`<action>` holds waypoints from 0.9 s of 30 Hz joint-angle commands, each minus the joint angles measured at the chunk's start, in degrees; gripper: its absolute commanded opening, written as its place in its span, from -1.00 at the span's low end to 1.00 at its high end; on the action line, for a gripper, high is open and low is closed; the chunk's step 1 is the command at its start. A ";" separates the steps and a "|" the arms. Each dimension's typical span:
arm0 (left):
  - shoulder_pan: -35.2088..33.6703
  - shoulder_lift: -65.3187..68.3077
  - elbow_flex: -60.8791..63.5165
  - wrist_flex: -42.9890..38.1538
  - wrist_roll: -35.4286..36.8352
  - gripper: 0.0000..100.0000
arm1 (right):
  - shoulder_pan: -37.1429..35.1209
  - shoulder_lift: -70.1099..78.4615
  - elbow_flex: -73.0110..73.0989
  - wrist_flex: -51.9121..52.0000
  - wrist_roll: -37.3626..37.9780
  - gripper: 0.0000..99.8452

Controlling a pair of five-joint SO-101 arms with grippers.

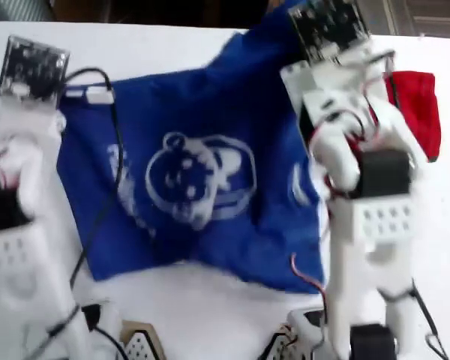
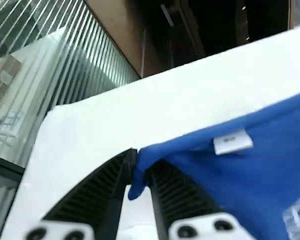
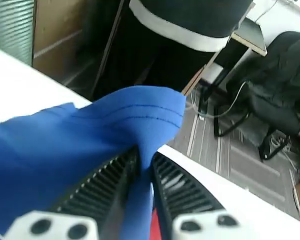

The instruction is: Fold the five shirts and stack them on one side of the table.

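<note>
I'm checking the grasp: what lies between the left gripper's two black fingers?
A corner of the blue fabric shirt with a white print, pinched in the left gripper between its ribbed black fingers; the left wrist view shows it.

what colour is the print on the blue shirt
White: the print on the blue shirt is a pale round graphic, clearest in the high view.

Office: swivel chair [image 3: 274, 102], glass partition [image 2: 45, 55]
</note>
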 commanded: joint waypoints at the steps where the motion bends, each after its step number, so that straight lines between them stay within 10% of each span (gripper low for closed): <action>1: 0.70 8.00 -5.14 -4.57 0.18 -0.95 | -0.13 7.08 -0.26 -8.22 0.26 -0.96; 27: 3.78 38.95 -17.89 -0.62 0.09 -0.95 | 0.04 31.25 -4.92 -11.12 0.44 -0.96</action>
